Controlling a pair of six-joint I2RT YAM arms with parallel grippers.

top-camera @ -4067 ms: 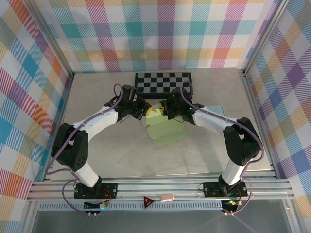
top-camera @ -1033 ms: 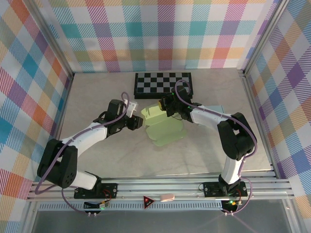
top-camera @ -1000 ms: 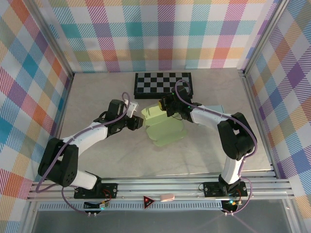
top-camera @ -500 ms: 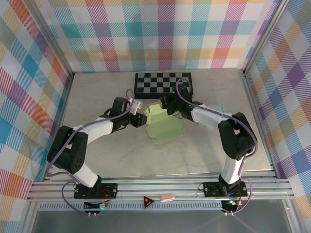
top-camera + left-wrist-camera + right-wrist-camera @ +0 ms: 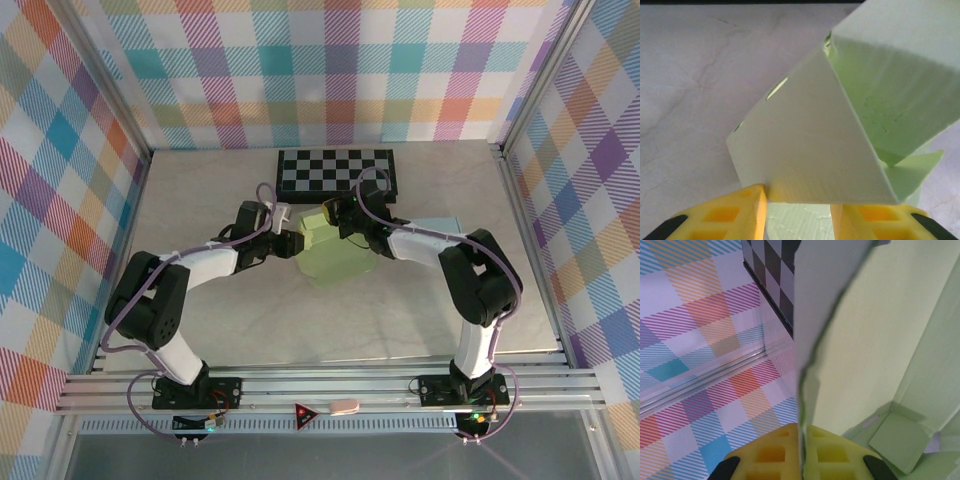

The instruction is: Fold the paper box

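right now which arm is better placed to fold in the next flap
Left, probably. The left gripper is open with a flap of the paper box at its fingers. The right gripper is shut on a box wall, steadying it.

No legible text, label, brand or numeral is showing on the paper box [image 5: 335, 255], the checkerboard [image 5: 336, 172] or the plaid walls [image 5: 330, 70].

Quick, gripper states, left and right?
Left gripper: open, fingers apart at a paper box flap.
Right gripper: closed, pinching a paper box wall edge-on.
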